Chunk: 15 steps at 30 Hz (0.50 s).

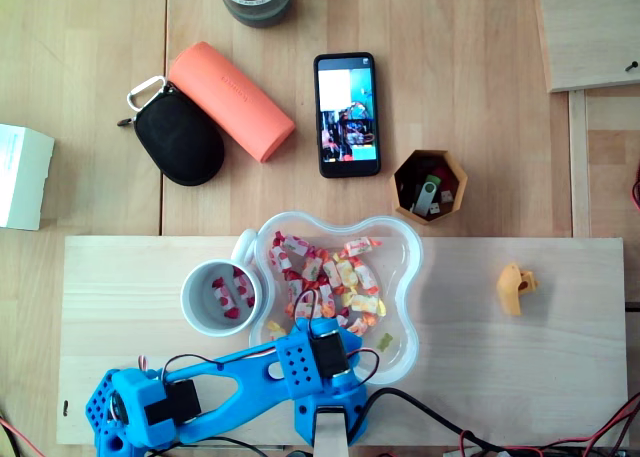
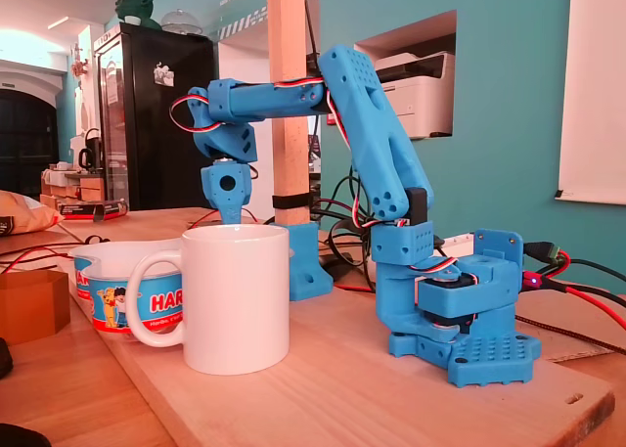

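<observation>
My blue arm reaches over the near edge of a clear, lobed bowl (image 1: pixel 405 277) full of wrapped red, yellow and white candies (image 1: pixel 345 275). My gripper (image 1: pixel 311 320) points down into the bowl's near left part, and the wrist hides its fingertips. In the fixed view the gripper (image 2: pixel 232 204) hangs behind a white mug (image 2: pixel 240 300), its tips out of sight, above the bowl (image 2: pixel 108 290). The mug (image 1: pixel 197 315) stands just left of the bowl and holds a few red-and-white candies (image 1: pixel 231 295).
A wooden board (image 1: pixel 560 377) carries the bowl, mug, arm base and a small yellow object (image 1: pixel 515 288). Behind it lie a phone (image 1: pixel 347 114), an orange case (image 1: pixel 232 100), a black pouch (image 1: pixel 178 145), a hexagonal wooden pot (image 1: pixel 401 183) and a white box (image 1: pixel 22 175).
</observation>
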Each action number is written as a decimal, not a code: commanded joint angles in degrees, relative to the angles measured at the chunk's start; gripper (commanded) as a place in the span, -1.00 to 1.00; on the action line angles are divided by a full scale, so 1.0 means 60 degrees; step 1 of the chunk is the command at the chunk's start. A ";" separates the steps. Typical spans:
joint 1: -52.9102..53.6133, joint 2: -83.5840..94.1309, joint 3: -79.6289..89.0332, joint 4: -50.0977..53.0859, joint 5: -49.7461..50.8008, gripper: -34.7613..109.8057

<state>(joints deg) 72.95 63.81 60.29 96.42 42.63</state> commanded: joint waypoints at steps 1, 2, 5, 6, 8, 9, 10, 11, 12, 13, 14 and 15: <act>0.0029 0.0249 0.0015 0.0088 0.0132 -0.19; 0.0029 0.0249 0.0015 0.0073 0.0132 -0.21; 0.0015 0.0249 0.0000 0.0073 0.0220 -0.23; 0.0015 0.0249 0.0000 0.0000 0.0381 -0.22; 0.0015 0.0249 0.0015 -0.0278 0.0835 -0.22; 0.0000 0.0234 0.0015 -0.0439 0.1055 -0.21; 0.0000 0.0234 0.0015 -0.0630 0.1201 -0.20; 0.0000 0.0234 0.0015 -0.0820 0.1318 -0.20; 0.0000 0.0234 0.0015 -0.0996 0.1450 -0.19; 0.0000 0.0234 0.0015 -0.1113 0.1553 -0.19; 0.0000 0.0234 0.0029 -0.1157 0.1611 -0.18; 0.0000 0.0234 0.0029 -0.1216 0.1655 -0.18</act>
<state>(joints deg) 72.42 63.81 60.29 89.82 51.24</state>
